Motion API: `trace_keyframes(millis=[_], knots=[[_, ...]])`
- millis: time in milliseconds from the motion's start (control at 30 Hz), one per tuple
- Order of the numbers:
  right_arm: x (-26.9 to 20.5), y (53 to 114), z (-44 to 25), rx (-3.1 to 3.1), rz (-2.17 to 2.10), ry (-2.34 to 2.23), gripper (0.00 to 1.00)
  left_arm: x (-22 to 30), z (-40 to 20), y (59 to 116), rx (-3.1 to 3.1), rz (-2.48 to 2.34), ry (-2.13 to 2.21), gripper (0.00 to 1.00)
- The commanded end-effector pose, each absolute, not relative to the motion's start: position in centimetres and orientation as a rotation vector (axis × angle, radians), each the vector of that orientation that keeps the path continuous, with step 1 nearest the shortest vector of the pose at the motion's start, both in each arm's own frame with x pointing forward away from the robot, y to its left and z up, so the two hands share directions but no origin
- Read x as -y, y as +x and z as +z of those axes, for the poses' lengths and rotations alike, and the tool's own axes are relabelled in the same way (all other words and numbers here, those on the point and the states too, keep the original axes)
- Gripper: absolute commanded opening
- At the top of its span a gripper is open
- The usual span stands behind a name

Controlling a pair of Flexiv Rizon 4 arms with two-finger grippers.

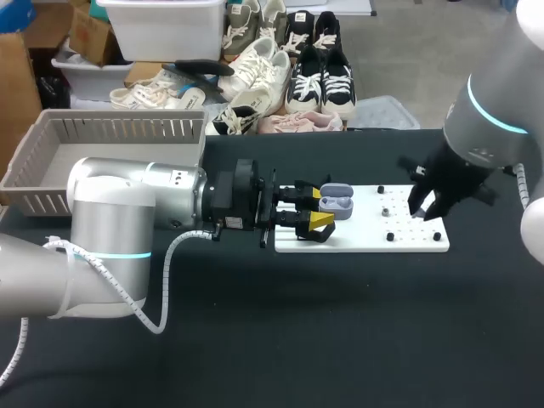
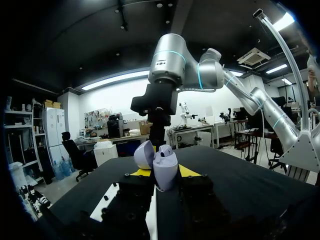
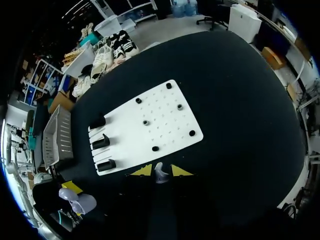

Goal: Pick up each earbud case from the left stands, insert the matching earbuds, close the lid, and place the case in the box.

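Note:
My left gripper is shut on a lavender earbud case, held over the left end of the white board. The case sits upright between the yellow tips of the left gripper, its lid open. My right gripper hangs above the board's right end. In the right wrist view the right gripper is shut on a small pale earbud. Three black stands line the board's left side, and the case shows beyond them.
A grey slatted basket stands at the table's back left, and it appears as the basket in the right wrist view. Small black pegs stick up from the board. The black tabletop stretches in front of the board.

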State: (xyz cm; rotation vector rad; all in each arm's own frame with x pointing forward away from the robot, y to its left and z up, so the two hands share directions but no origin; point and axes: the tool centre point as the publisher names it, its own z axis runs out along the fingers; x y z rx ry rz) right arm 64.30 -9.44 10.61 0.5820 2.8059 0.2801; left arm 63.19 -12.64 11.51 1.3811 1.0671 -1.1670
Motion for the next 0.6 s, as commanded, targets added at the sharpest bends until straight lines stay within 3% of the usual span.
trace_keyframes(millis=[33, 600], knots=[[9.1, 62.8, 13.7, -2.838, 0.233, 0.545, 0.00, 12.6, 11.4, 63.3, -1.064, -1.168, 1.381, 0.00], [4.7, 59.1, 20.8, -2.889, 0.090, 0.193, 0.00, 12.6, 11.4, 63.3, -1.064, -1.168, 1.381, 0.00]])
